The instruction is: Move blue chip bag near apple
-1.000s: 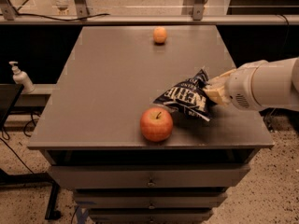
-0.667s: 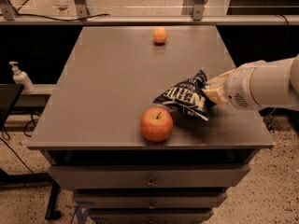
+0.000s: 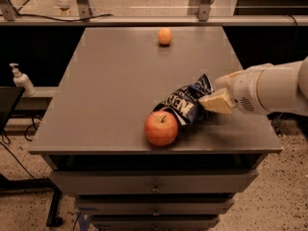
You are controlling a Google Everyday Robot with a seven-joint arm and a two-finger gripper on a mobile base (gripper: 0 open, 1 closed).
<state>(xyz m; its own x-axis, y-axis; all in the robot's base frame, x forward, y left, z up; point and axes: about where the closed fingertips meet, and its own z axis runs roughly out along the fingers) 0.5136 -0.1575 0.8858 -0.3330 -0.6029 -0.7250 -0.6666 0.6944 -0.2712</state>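
The blue chip bag (image 3: 185,105) lies crinkled on the grey table (image 3: 120,81) near its front right. Its left end touches or almost touches the apple (image 3: 161,128), which stands at the front edge with its stem up. My gripper (image 3: 212,91) reaches in from the right on a white arm and is opening at the bag's right end. One cream finger (image 3: 217,102) shows beside the bag.
A small plain orange fruit (image 3: 164,36) sits at the far middle of the table. A soap dispenser (image 3: 21,80) stands on a ledge to the left. Drawers (image 3: 154,184) run below the table's front edge, and a rail crosses behind it.
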